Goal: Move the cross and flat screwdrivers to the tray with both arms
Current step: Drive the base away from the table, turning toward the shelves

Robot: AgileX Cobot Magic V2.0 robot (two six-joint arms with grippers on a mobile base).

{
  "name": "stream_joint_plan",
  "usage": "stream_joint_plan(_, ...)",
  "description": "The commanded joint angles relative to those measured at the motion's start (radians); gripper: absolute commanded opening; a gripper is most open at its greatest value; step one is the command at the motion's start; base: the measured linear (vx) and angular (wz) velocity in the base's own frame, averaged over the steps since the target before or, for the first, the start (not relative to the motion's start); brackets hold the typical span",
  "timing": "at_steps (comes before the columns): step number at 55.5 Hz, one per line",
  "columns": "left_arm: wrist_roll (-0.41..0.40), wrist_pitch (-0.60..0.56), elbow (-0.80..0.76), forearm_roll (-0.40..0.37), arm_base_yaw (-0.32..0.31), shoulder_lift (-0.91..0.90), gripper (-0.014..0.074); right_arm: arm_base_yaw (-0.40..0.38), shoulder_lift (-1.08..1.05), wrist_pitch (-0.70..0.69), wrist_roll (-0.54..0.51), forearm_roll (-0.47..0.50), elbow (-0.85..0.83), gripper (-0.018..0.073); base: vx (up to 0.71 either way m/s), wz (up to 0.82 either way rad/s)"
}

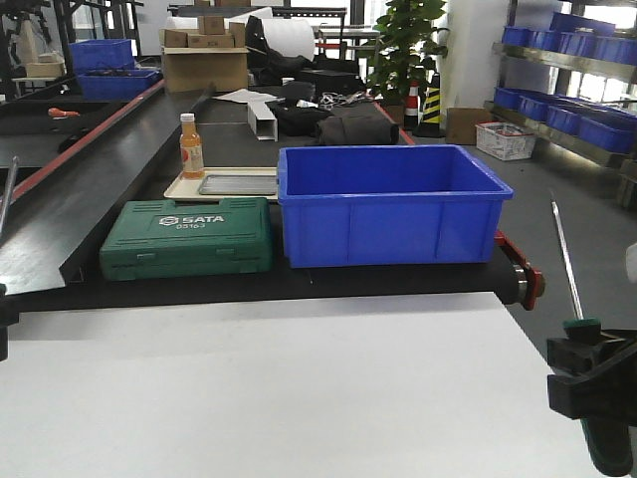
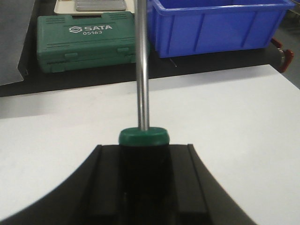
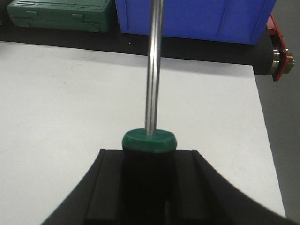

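- The left gripper (image 2: pixel 143 187), black with two flat fingers, is pressed shut on the handle of the left screwdriver (image 2: pixel 142 84), a tool with a black-and-green rubbery grip and a long thin silver steel shaft.
- Only the green collar of that handle shows above the fingers. The shaft runs straight away from the gripper and leaves the top of the wrist view.
- The right gripper (image 3: pixel 149 187) pinches the right screwdriver (image 3: pixel 152 70), a matching tool, the same way: the dark grip is sunk between its fingers, the green collar sits just clear, and the shaft points forward.
- In the front view the right gripper (image 1: pixel 592 383) sits at the lower right edge, off the table's right side. Its screwdriver (image 1: pixel 565 259) stands nearly upright and leans slightly left.
- A thin steel shaft at the far left edge of the front view is the left screwdriver (image 1: pixel 8 194).
- Both tools hang over or beside the plain white table (image 1: pixel 249 398) — neither touches it.
- Beyond the table's far edge, on a black surface, a green plastic SATA tool case (image 1: pixel 189 237) lies just beside a deep blue plastic bin (image 1: pixel 388 204).
- Behind the case lies the shallow silver-grey metal tray (image 1: pixel 239 184), resting inside a cream plastic tray (image 1: pixel 179 189) — well apart from both grippers.
- A small orange bottle (image 1: pixel 190 146) stands at the cream tray's left end.
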Motion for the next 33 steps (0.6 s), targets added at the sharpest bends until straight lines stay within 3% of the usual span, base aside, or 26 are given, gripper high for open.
stream_joint_plan(1,-0.007,-0.084,-0.029,-0.019,-0.004,-0.015,0.0000,0.000,-0.020,-0.085,-0.003,-0.009,-0.030,-0.0008,-0.16,-0.14)
stream_joint_plan(33,-0.007,-0.084,-0.029,-0.019,-0.004,-0.015,0.0000,0.000,-0.020,-0.085,-0.003,-0.009,-0.030,-0.0008,-0.22,-0.21)
